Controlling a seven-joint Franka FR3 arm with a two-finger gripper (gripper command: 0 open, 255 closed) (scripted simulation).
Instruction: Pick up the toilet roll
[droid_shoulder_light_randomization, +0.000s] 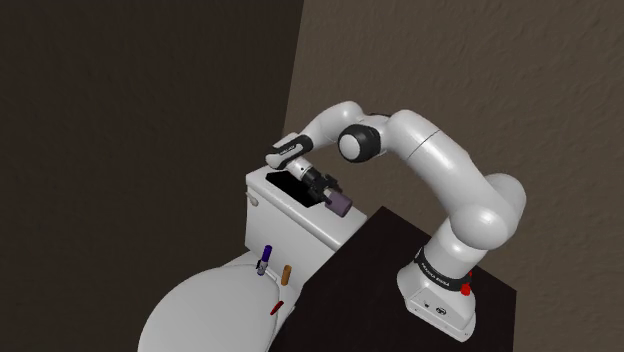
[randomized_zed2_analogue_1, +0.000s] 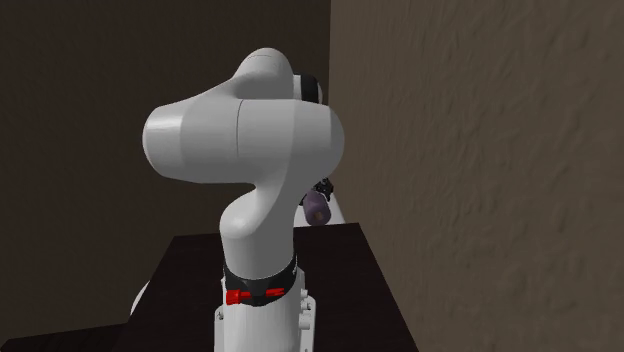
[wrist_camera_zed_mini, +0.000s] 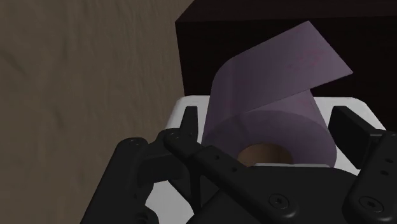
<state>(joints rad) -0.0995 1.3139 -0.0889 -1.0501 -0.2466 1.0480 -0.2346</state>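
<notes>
Gripper (wrist_camera_zed_mini: 267, 130) fingers clasp the purple toilet roll (wrist_camera_zed_mini: 273, 105) by its wound sides, just above the white toilet tank (droid_shoulder_light_randomization: 285, 212). I judge it light, soft and easily crushed, with a loose sheet trailing, so a gentle squeeze across the sides suits.

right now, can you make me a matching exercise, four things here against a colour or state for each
Things:
1 roll
2 tank
3 stand
4 gripper

Colour or state:
a white
b shut on the roll
c purple
d dark, bears the arm

Pairs: 1-c, 2-a, 3-d, 4-b
</notes>
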